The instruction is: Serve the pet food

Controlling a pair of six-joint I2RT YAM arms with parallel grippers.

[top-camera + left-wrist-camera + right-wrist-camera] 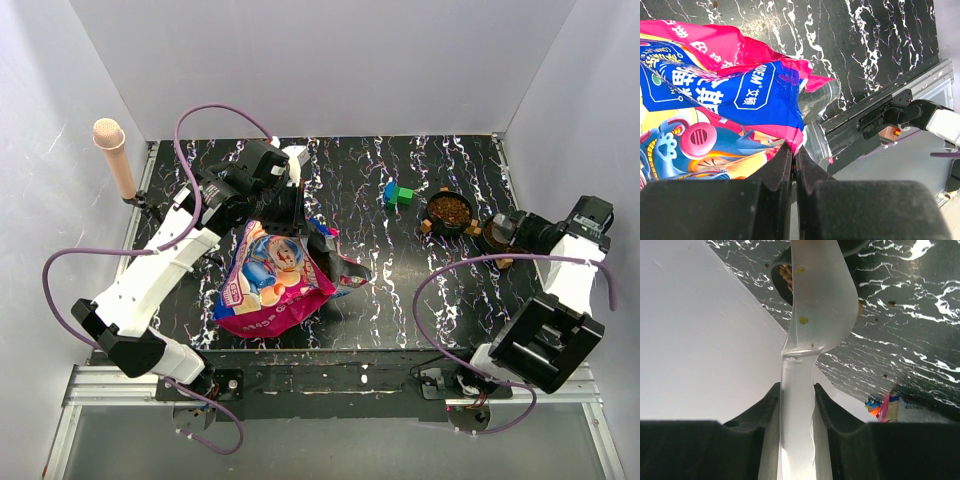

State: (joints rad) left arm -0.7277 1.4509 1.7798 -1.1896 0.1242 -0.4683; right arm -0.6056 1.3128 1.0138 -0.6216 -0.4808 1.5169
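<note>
From above, you have the pink pet food bag [268, 285] lying near the front edge of the counter [400, 290], left of centre, with your left pincer [292, 212] at the bag's far end. Toward the far right corner a black bowl [450, 212] holds brown kibble [451, 207], with two toy blocks [398, 193] just to its left and your right pincer [503, 232] just to its right. In the left wrist view, your left pincer [794, 150] is clamped fully together on an edge of the pet food bag [740, 95]. In the right wrist view, your right pincer [796, 390] stands partly open, gripping the handle of a clear plastic scoop [815, 300]. The scoop's far end reaches a bowl [776, 276] holding kibble [785, 272].
</note>
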